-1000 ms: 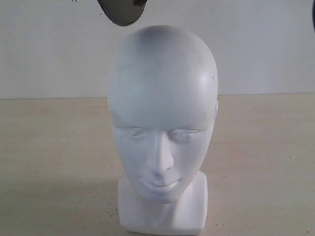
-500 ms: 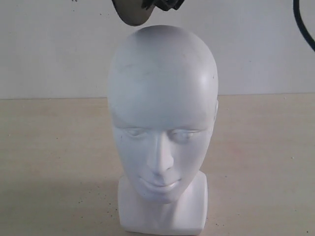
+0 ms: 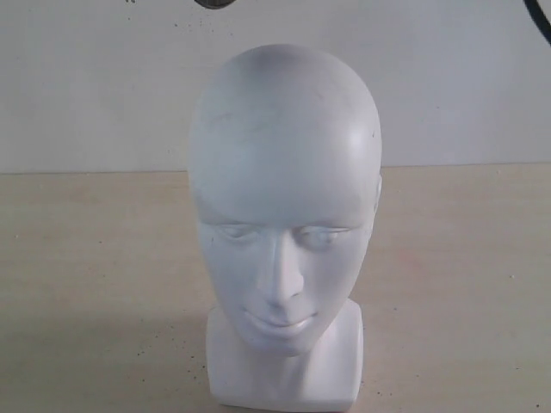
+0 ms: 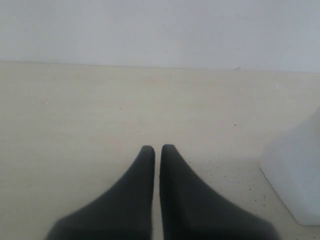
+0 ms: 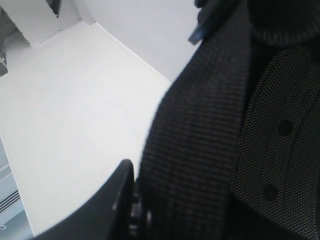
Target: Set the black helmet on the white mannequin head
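Carry step judged in hand: right gripper (image 5: 134,200) clamps the helmet (image 5: 235,130) by its lining, aloft above the bare head (image 3: 284,172), nearly out of exterior view; left gripper (image 4: 157,151) sits closed, empty, beside the head; next move calls for centring over the crown, then lowering.

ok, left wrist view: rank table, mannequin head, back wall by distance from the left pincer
1. table, just below the left pincer tips.
2. white mannequin head, standing on it off to one side.
3. back wall, beyond the table's far edge.
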Controlling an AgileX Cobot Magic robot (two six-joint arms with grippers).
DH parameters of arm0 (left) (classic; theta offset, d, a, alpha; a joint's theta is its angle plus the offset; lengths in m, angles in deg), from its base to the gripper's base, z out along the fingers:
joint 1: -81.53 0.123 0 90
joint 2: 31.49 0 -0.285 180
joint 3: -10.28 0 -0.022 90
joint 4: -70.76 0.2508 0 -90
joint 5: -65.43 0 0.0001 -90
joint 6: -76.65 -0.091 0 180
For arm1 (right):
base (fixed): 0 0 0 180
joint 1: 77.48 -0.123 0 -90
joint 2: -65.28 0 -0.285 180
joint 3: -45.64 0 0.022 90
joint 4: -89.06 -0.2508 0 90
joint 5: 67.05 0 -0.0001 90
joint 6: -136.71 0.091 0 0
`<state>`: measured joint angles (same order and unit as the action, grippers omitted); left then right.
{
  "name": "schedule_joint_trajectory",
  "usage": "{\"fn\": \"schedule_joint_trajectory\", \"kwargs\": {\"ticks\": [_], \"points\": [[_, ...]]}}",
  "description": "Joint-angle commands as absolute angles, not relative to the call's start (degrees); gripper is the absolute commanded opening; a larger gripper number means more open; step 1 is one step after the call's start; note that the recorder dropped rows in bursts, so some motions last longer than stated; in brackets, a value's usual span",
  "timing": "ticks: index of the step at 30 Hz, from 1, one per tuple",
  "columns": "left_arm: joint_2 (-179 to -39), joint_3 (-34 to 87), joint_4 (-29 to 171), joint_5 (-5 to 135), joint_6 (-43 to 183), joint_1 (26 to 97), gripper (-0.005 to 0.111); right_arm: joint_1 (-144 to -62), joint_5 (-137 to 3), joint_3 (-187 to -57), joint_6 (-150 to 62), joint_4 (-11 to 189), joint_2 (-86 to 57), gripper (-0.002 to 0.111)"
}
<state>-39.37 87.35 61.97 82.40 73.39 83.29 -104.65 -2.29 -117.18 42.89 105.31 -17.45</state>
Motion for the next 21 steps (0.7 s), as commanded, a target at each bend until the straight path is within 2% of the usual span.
{"fn": "schedule_joint_trajectory", "kwargs": {"ticks": [1,4,10,16,21], "points": [[-39.3,87.5,62.2,82.4,73.1,83.0,0.004,-104.4,2.9,-119.0,42.2,105.4,-16.4,0.000],[-39.3,87.5,62.2,81.5,73.1,83.0,0.004,-104.4,2.9,-119.0,44.7,106.2,-16.4,0.000],[-39.3,87.5,62.2,68.7,73.1,83.0,0.004,-104.4,2.9,-119.0,48.2,109.0,-16.4,0.000],[-39.3,87.5,62.2,57.1,73.1,83.0,0.004,-107.4,2.9,-119.0,47.3,110.4,-16.4,0.000],[-39.3,87.5,62.2,53.4,73.9,83.0,0.004,-111.1,2.9,-119.0,45.5,110.0,-16.4,0.000]]}}
